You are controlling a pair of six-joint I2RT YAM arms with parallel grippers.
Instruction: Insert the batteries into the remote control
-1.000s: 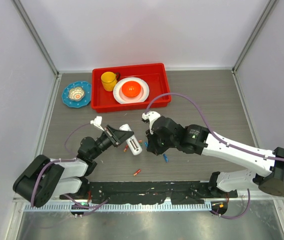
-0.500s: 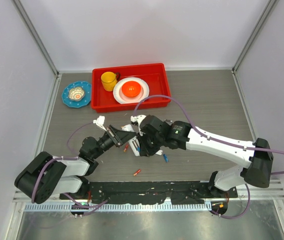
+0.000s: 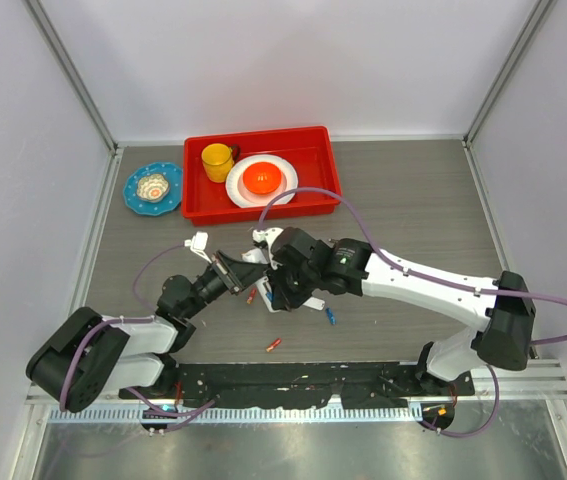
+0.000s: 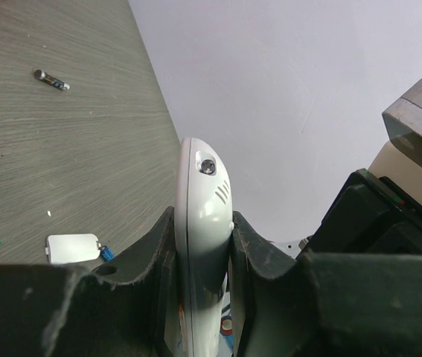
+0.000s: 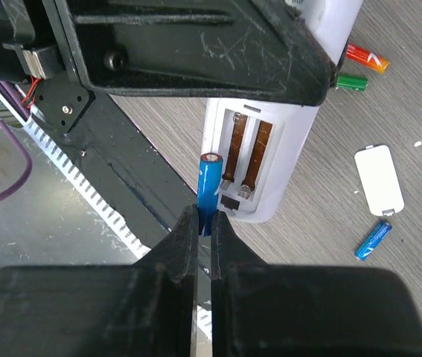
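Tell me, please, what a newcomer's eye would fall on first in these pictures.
The right gripper pinches a blue battery at the edge of the open battery bay of the remote control, which the left gripper clamps near the middle of the table. The white back cover lies on the table beside a second blue battery. At the far side a bright red tray stands out.
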